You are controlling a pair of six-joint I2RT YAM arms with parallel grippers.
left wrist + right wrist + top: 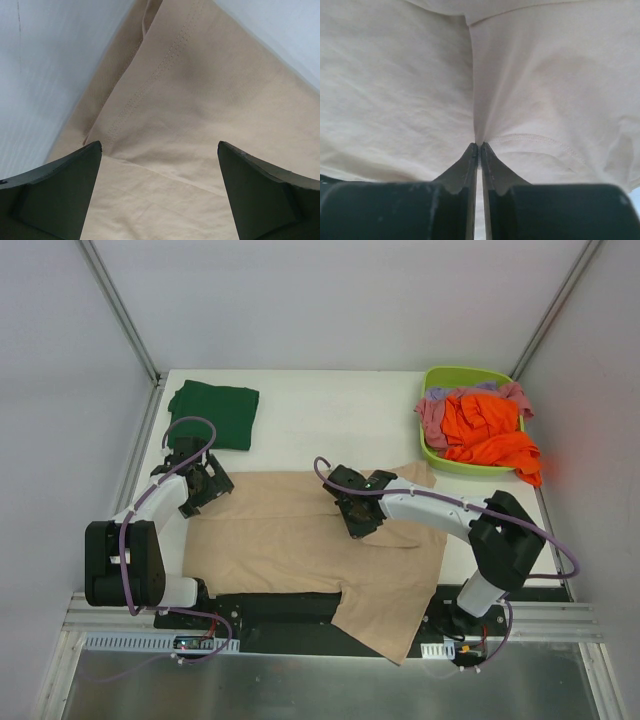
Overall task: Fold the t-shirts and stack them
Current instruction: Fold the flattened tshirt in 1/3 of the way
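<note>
Overflowing lime basket [455,373], orange shirts [485,430], pink shirt [431,418], lilac shirt [448,394]

light: bright, even, diffuse | shadows: soft, faint | top view: sharp | right wrist view: washed pale, blurred

One counter [320,395]. On it lie two t-shirts: one beige-tan t-shirt [290,540] at the centre of the frame and one dark green t-shirt [215,412] at upper left. One lime-green basket [452,374] at upper right holds a heap in three colours: orange cloth [485,425], pink cloth [431,420] and lilac cloth [447,393]. The number of shirts in it cannot be told. Two hands: left hand [205,485] and right hand [358,518].
</note>
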